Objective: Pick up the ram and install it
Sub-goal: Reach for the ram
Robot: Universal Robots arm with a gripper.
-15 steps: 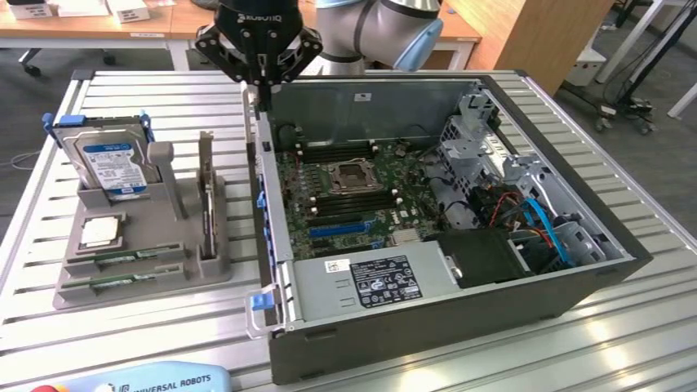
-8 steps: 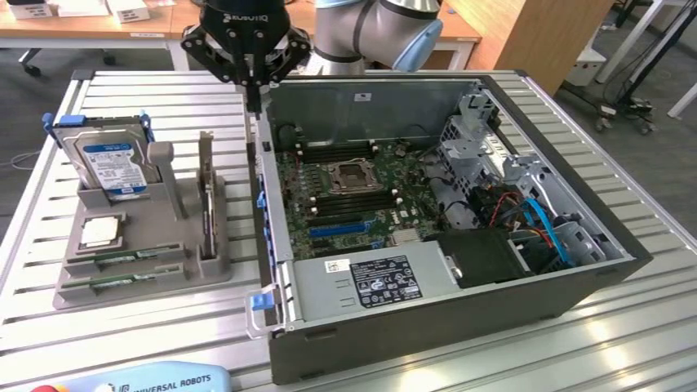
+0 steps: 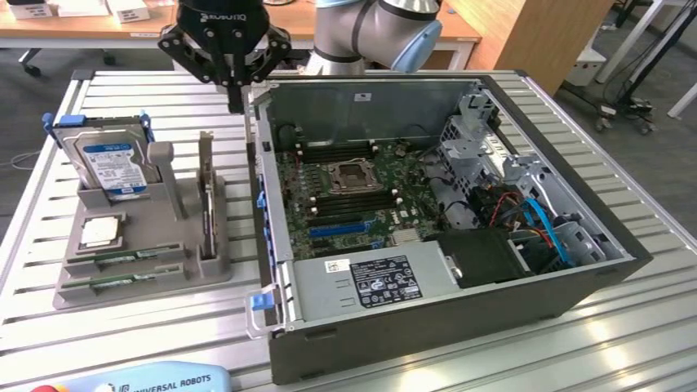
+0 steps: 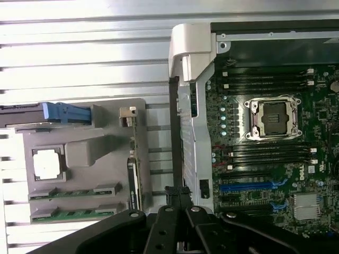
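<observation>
Two slim green ram sticks [image 3: 122,260] [image 3: 117,282] lie flat in the front slots of a grey holder [image 3: 163,237] at the exterior view's left. The wrist view shows the same two ram sticks [image 4: 74,193] [image 4: 74,214] in the holder [image 4: 85,151]. My gripper [image 3: 235,106] hangs high above the table's far side, between the holder and the open computer case [image 3: 436,269]. Its fingers [image 4: 177,193] are shut together with nothing between them, well apart from the sticks. On the motherboard [image 3: 348,192], dark memory slots [image 4: 265,79] run on both sides of the processor socket [image 4: 273,119].
The holder also carries an upright hard drive with a blue label [image 3: 109,167], a square silver processor chip [image 3: 100,231] and a card standing on edge [image 3: 206,200]. The case's side wall [image 3: 261,204] rises beside the holder. A teach pendant [image 3: 153,380] lies at the near edge.
</observation>
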